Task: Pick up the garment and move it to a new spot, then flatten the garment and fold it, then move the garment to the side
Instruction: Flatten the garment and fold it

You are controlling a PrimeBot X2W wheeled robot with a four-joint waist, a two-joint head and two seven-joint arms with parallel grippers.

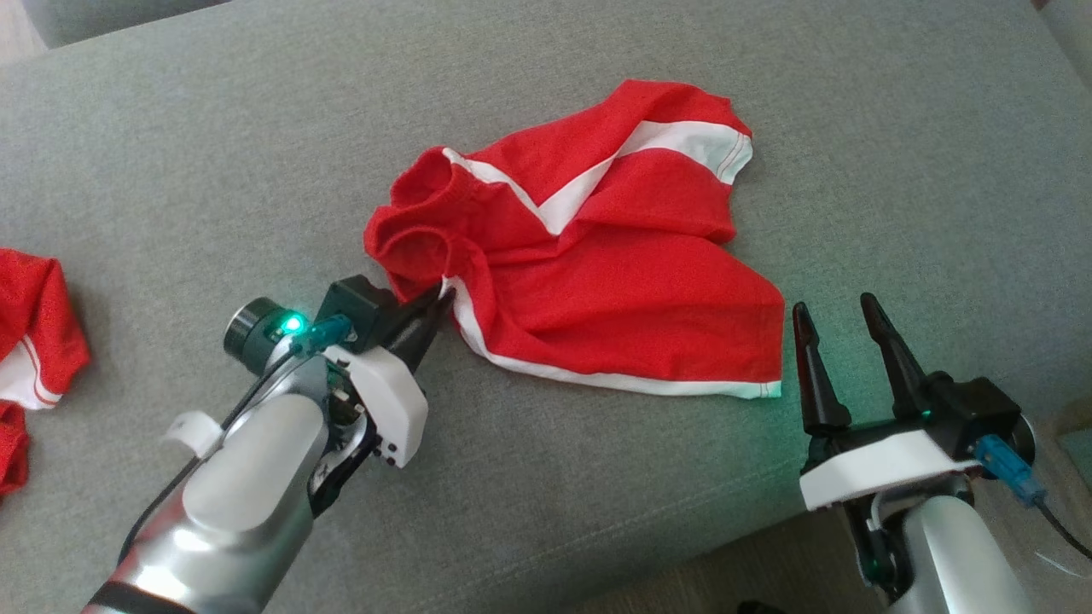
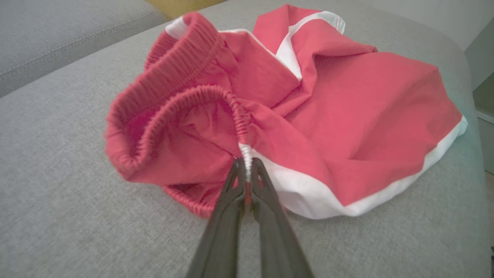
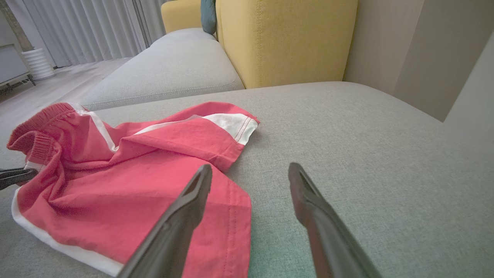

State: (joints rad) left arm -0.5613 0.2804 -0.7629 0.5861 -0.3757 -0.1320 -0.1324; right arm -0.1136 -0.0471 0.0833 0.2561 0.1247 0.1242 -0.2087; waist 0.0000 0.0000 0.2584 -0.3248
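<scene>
So, red shorts [image 1: 597,256] sit crumpled mid sofa seat [image 1: 213,153]; left hand [image 2: 247,175] is pinching the waistband's white seam, right hand [image 1: 840,311] spread just beside the hem corner. I'd lift slowly and straight up so the thin pinch doesn't slip.

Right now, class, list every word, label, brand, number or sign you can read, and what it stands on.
None can be read.
The red shorts carry white stripes but no label or logo in view.
The grey sofa, the yellow upholstery, the left claw and the right claw bear no lettering.
</scene>
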